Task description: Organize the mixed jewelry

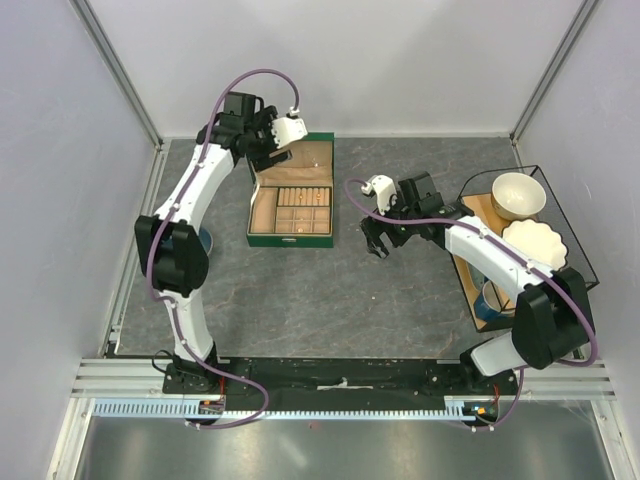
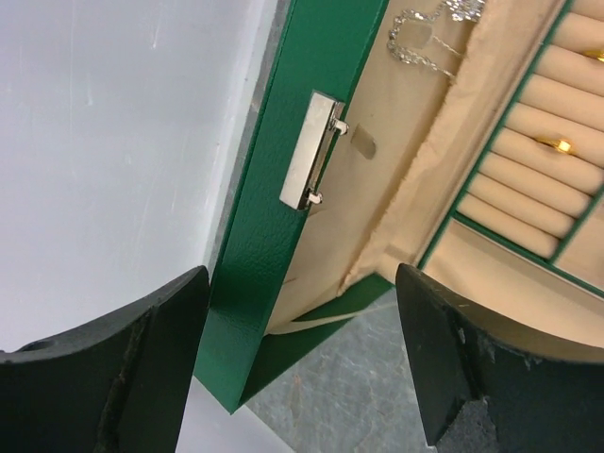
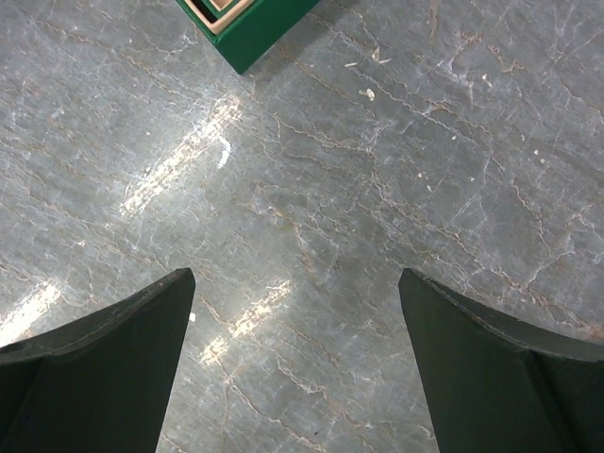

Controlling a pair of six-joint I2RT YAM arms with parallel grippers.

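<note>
Nearest me, low in the top view, the grey marbled surface (image 1: 330,300) in front of the two arm bases is bare. At centre right, my right tool (image 1: 377,247) hangs over it with its jaws spread wide and nothing between them. In its wrist view I see only stone and a corner of the green box (image 3: 255,28) at the upper left.

At the right edge of the top view a wire basket (image 1: 585,260) holds a blue cup (image 1: 488,300), a scalloped plate (image 1: 535,243) and a cream bowl (image 1: 518,193).

The box sits left of centre with its lid (image 1: 312,150) raised at the far side. My left tool (image 1: 272,158) is up at the lid's left edge. Its jaws stand wide, with the green edge and its metal clasp (image 2: 316,151) in the gap between them. I cannot tell whether the left finger (image 2: 104,368) touches the lid.

Of the jewelry, a gold ring (image 2: 563,144) sits between the tan rolls at the right of the left wrist view. A silver chain (image 2: 420,42) lies against the lid's lining at the top.
</note>
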